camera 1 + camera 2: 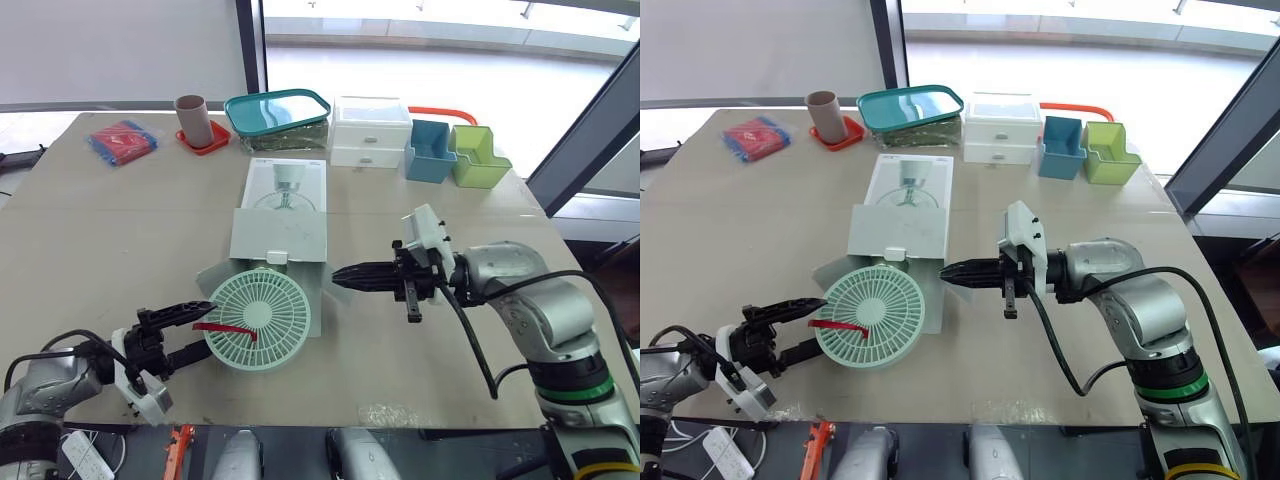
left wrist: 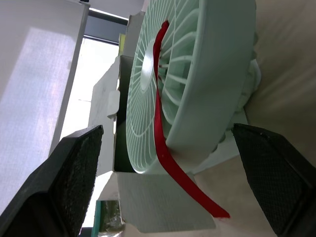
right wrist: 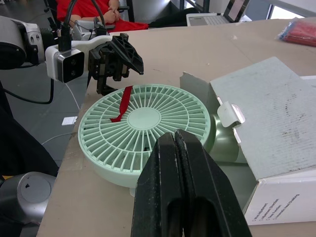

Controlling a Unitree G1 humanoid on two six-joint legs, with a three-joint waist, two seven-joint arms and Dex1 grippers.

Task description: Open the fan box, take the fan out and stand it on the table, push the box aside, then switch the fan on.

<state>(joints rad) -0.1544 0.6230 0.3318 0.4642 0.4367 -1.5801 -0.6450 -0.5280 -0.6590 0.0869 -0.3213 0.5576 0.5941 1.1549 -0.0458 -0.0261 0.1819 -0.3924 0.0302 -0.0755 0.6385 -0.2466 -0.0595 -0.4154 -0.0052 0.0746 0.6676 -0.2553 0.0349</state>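
The mint-green round fan [image 1: 258, 320] rests at the open front end of the pale fan box [image 1: 283, 232], grille tilted up towards me, with a red ribbon [image 1: 226, 329] across it. The box's flaps are spread and its rear part lies flat on the table. My left gripper [image 1: 190, 332] is open, its two fingers [image 2: 69, 173] straddling the fan's left rim without pressing on it. My right gripper [image 1: 338, 274] is shut with nothing in it. Its fingertips [image 3: 177, 148] hover just right of the fan, beside the box's front corner.
Along the table's back edge stand a brown cup on a red coaster [image 1: 194, 118], a teal-lidded container [image 1: 278, 112], a white drawer unit [image 1: 370, 130], a blue bin [image 1: 430, 152] and a green bin [image 1: 478, 157]. A red and blue packet [image 1: 122, 140] lies far left.
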